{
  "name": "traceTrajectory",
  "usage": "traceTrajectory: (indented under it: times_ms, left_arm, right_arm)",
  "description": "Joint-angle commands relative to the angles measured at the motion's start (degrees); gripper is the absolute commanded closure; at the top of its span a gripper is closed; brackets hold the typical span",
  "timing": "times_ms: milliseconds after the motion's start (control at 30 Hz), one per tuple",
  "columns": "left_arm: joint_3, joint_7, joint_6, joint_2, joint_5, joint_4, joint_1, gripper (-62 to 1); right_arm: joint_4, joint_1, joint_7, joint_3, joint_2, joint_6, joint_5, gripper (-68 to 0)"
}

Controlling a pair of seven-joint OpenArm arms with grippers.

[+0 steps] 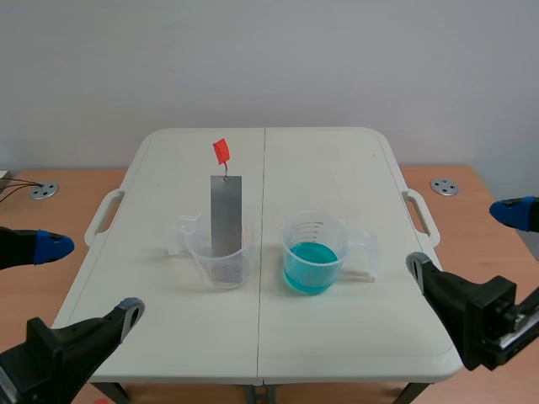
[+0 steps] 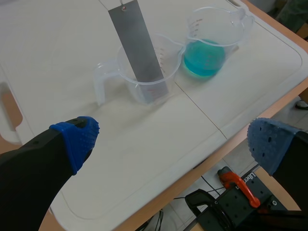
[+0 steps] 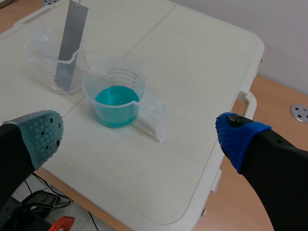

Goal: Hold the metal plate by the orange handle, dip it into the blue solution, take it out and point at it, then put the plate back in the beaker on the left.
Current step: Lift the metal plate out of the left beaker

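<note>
The white counter is carrying two clear plastic measuring beakers side by side. The empty beaker is serving here as the landmark, and its handle is pointing to its left.

The metal plate is standing in the empty beaker with its lower end resting inside. It is leaning slightly against the rim, and most of its length is rising well above the rim. The orange handle is hanging from a small wire loop at the plate's top end, high above the empty beaker, and nothing is touching it.

The second beaker is sitting just to the right of the empty beaker, close to it but apart. The counter's centre seam is running between the two. The blue solution is filling roughly the lower half of the second beaker. Its handle is pointing away from the empty beaker.

The left tool is hovering nearer the robot than the empty beaker and off to its left, well apart from it. It is released, with its fingers spread wide and holding nothing. The right tool is hovering well to the right of the empty beaker, beyond the second beaker, near the counter's edge. It is also released, with its pads far apart and nothing between them.

A round metal fitting is lying on the wooden surface far to the left of the empty beaker.
</note>
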Motion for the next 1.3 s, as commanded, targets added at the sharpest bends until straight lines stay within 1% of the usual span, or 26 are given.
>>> traceTrajectory:
  times_ms: [0, 933, 1267]
  left_arm:
    - [0.0, -0.1, 0.0, 0.4, -0.5, 0.5, 0.3, -62.3]
    - [0.0, -0.4, 0.3, 0.4, -0.5, 0.5, 0.0, -62.3]
    - [0.0, -0.2, 0.4, 0.4, -0.2, 0.5, 0.0, -62.3]
  right_arm:
    - [1.0, 0.0, 0.9, 0.7, 0.0, 0.0, 0.2, -66.3]
    - [1.0, 0.2, 0.9, 0.7, 0.0, 0.0, 0.3, -66.3]
    - [1.0, 0.2, 3.0, 0.7, 0.0, 0.0, 0.3, -66.3]
